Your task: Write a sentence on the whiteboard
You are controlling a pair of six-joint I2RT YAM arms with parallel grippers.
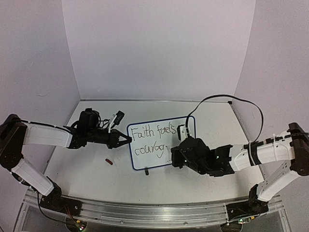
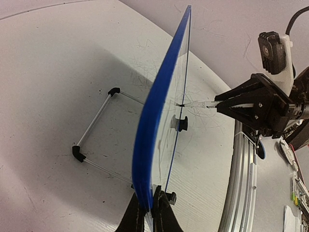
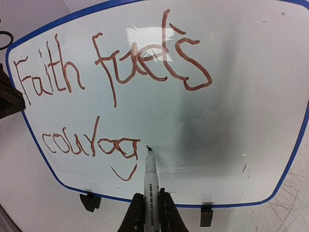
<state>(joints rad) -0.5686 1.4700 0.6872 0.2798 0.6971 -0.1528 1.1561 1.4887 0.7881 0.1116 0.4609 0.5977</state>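
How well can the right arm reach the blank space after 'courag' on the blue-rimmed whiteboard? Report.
Likely yes: its gripper holds the grey marker at the sentence's end; nothing covers that whiteboard space.

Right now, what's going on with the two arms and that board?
The left gripper is clamped on the left edge of the whiteboard, which stands propped on the table. The right gripper is shut on a marker, with its tip at the board just after the last letter. The sentence reads "Faith fuels" on top and "courag" below, so the last word is not yet finished.
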